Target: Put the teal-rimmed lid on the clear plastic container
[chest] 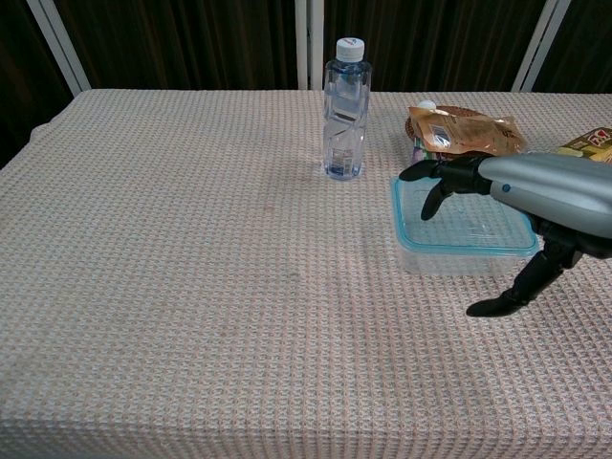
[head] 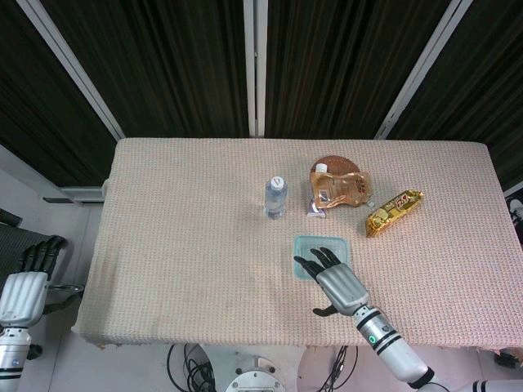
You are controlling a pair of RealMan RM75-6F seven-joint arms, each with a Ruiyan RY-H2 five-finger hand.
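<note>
Right hand (chest: 535, 191), fingers spread and holding nothing, hovers over the teal-rimmed lid (chest: 464, 226) seated on the clear plastic container (chest: 449, 260); no label text is legible.

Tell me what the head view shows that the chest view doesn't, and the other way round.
Only the head view shows the left robot hand, hanging off the table's left edge, and the whole gold snack bar, which the chest view cuts at its right edge. Only the chest view shows the side wall of the clear plastic container under the teal-rimmed lid, and the right robot hand from the side, fingers above the lid and thumb pointing down beside the container. Both show the water bottle, the brown pouch and the table.
</note>
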